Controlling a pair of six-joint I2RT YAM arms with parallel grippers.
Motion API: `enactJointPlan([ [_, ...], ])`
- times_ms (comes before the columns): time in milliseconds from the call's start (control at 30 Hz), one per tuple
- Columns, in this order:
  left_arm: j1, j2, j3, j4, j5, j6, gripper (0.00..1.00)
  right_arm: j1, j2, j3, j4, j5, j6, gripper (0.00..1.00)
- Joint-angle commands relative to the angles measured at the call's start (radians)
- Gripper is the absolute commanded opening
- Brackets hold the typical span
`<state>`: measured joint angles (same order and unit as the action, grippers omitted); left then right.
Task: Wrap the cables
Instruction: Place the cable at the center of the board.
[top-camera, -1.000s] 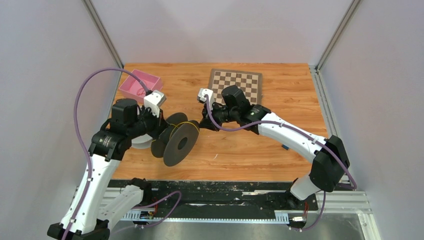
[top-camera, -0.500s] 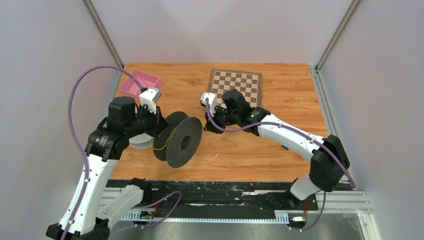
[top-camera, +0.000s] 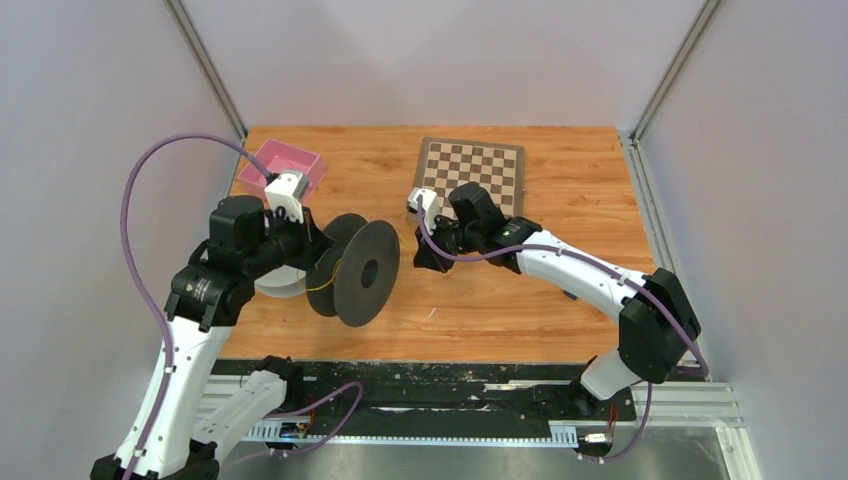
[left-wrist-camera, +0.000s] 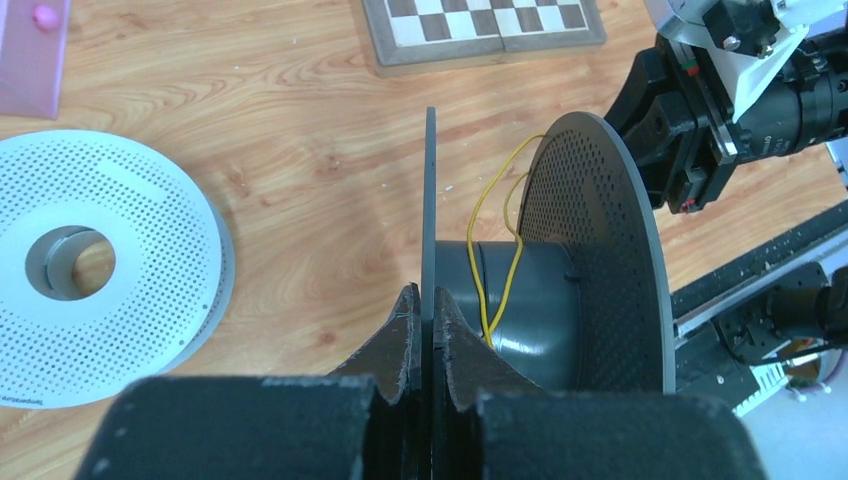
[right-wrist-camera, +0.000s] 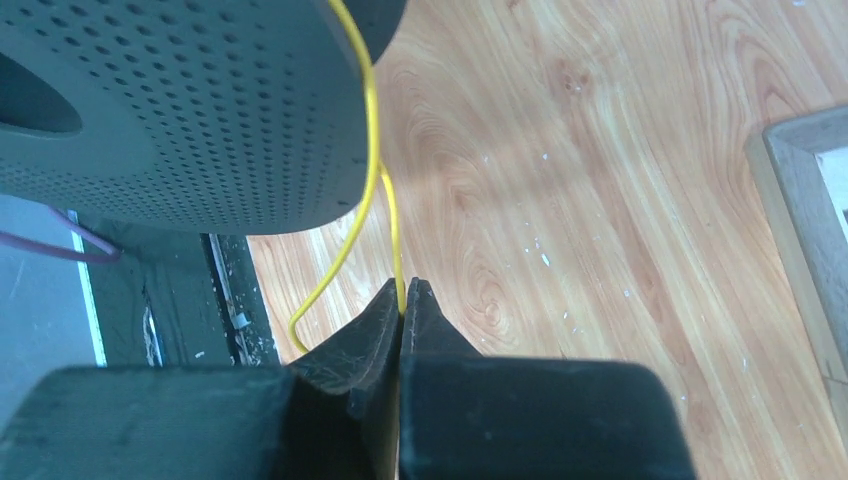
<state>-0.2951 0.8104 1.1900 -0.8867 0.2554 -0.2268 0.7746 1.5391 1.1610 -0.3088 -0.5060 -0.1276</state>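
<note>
My left gripper (left-wrist-camera: 426, 305) is shut on the near flange of a black spool (top-camera: 362, 271) and holds it on edge above the table. A thin yellow cable (left-wrist-camera: 497, 240) loops loosely round the spool's grey core (left-wrist-camera: 525, 305). My right gripper (right-wrist-camera: 402, 300) is shut on that yellow cable (right-wrist-camera: 372, 190), just right of the spool's perforated flange (right-wrist-camera: 190, 110); it also shows in the top view (top-camera: 418, 258). One cable end curls free below the right fingers. Thin orange-red wires are in view at the arm bases.
A white perforated spool (left-wrist-camera: 95, 265) (top-camera: 275, 285) lies flat left of the black one, partly under the left arm. A pink bin (top-camera: 285, 168) stands at the back left. A chessboard (top-camera: 473, 170) lies at the back centre.
My left arm has lifted and swung the black spool a little to the back. My right gripper has moved right and nearer with the yellow cable.
</note>
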Motion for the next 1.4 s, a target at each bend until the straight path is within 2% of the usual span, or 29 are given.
enactJointPlan([
  [0,-0.004,-0.02,-0.004,0.1,-0.07,-0.034,0.0,-0.041,-0.048,-0.013,0.065,0.038,0.103,0.0],
  [100,-0.004,-0.047,-0.088,0.145,-0.094,0.005,0.0,-0.095,-0.083,-0.026,0.091,0.08,0.17,0.0],
  [200,-0.004,-0.052,-0.146,0.179,-0.132,0.03,0.0,-0.107,-0.154,-0.046,0.133,0.104,0.171,0.0],
  [400,-0.006,0.025,-0.197,0.206,-0.242,-0.012,0.0,-0.107,-0.3,-0.078,0.234,0.126,0.17,0.0],
  [533,-0.022,0.062,-0.234,0.272,-0.332,-0.083,0.0,-0.107,-0.363,-0.064,0.241,0.262,0.174,0.0],
  [733,-0.068,0.162,-0.219,0.29,-0.432,-0.141,0.0,-0.11,-0.437,-0.039,0.237,0.47,0.147,0.0],
  [900,-0.112,0.22,-0.224,0.347,-0.464,-0.14,0.0,-0.121,-0.39,-0.03,0.118,0.408,0.136,0.0],
  [1033,-0.114,0.236,-0.231,0.346,-0.499,-0.139,0.0,-0.134,-0.395,-0.14,0.026,0.418,0.223,0.0],
  [1167,-0.115,0.231,-0.238,0.342,-0.546,-0.115,0.0,-0.212,-0.453,-0.25,-0.037,0.449,0.327,0.0],
  [1300,-0.116,0.243,-0.224,0.331,-0.533,-0.089,0.0,-0.247,-0.459,-0.345,-0.067,0.422,0.404,0.05],
  [1367,-0.116,0.253,-0.225,0.333,-0.521,-0.084,0.0,-0.252,-0.457,-0.375,-0.08,0.436,0.44,0.11],
])
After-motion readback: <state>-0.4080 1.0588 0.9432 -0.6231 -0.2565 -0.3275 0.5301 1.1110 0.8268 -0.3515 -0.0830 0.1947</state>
